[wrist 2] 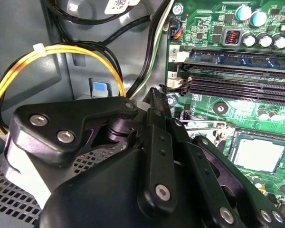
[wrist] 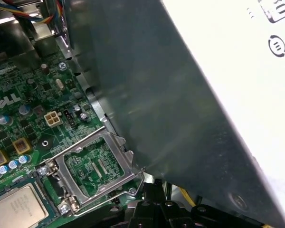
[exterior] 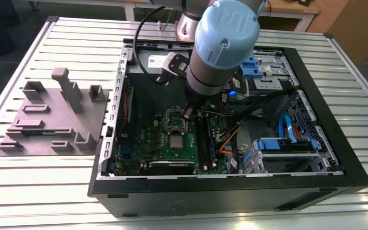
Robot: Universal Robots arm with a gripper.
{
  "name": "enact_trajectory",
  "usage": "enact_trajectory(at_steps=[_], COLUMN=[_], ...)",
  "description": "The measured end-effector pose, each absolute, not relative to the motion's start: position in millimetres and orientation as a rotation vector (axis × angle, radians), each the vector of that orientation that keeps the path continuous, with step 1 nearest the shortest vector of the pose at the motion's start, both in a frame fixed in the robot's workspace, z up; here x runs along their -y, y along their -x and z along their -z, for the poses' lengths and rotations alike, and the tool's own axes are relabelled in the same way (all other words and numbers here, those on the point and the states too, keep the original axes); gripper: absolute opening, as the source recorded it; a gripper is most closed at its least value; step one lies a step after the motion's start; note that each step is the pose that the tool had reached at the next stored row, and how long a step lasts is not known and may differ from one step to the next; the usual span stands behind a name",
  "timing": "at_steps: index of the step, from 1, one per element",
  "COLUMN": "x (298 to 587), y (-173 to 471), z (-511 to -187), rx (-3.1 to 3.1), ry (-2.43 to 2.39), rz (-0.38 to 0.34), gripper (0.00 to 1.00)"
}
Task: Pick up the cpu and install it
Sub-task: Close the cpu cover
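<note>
The cpu (exterior: 176,142), a small square chip with a silver-grey top, lies flat in its socket on the green motherboard (exterior: 152,143); it shows in both wrist views (wrist 2: 255,154) (wrist: 15,209). The socket's metal load plate (wrist: 95,164) is swung open, away from the chip. My gripper (exterior: 187,114) hangs inside the computer case just beside the plate, near the memory slots (wrist 2: 237,85). Its black fingers (wrist 2: 154,97) are pressed together with nothing between them.
The grey power-supply box (wrist: 190,95) stands close beside the gripper. Yellow and black cables (wrist 2: 61,50) loop along the case wall. Blue drive brackets (exterior: 286,143) and orange cables fill the case at the exterior view's right. A grey fixture block (exterior: 53,115) sits on the slatted table.
</note>
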State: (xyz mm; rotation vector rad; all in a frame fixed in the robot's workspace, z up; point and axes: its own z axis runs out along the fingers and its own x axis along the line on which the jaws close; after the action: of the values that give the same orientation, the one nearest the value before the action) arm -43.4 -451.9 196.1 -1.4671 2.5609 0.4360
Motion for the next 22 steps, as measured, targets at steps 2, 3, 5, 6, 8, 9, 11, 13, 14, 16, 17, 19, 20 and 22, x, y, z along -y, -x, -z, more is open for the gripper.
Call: enact_trajectory(at_steps=[2, 3, 5, 6, 8, 9, 11, 13, 14, 16, 17, 19, 20, 22], x=[452.0, 451.9, 451.8, 451.8, 451.5, 451.1, 450.7, 450.5, 450.5, 450.0, 449.8, 449.3, 449.1, 448.8], y=[43.7, 43.8, 44.2, 44.5, 45.2, 45.5, 46.2, 46.8, 47.0, 47.3, 47.4, 47.6, 47.7, 48.0], z=[-196.0, -196.0, -196.1, -196.4, -197.5, -198.2, -199.2, -200.2, -201.0, -203.0, -204.4, -207.6, -209.1, -212.5], rx=[-2.568, -2.572, -2.578, -2.579, -2.581, -2.582, -2.584, -2.589, -2.592, -2.597, -2.599, -2.604, -2.606, -2.611], ry=[1.471, 1.473, 1.476, 1.477, 1.478, 1.479, 1.480, 1.483, 1.485, 1.488, 1.490, 1.493, 1.494, 1.497], rz=[-0.422, -0.414, -0.406, -0.404, -0.403, -0.403, -0.400, -0.390, -0.384, -0.373, -0.369, -0.360, -0.356, -0.347], gripper=[0.10, 0.10, 0.10, 0.10, 0.10, 0.10, 0.10, 0.10, 0.10, 0.10, 0.10, 0.10, 0.10, 0.10])
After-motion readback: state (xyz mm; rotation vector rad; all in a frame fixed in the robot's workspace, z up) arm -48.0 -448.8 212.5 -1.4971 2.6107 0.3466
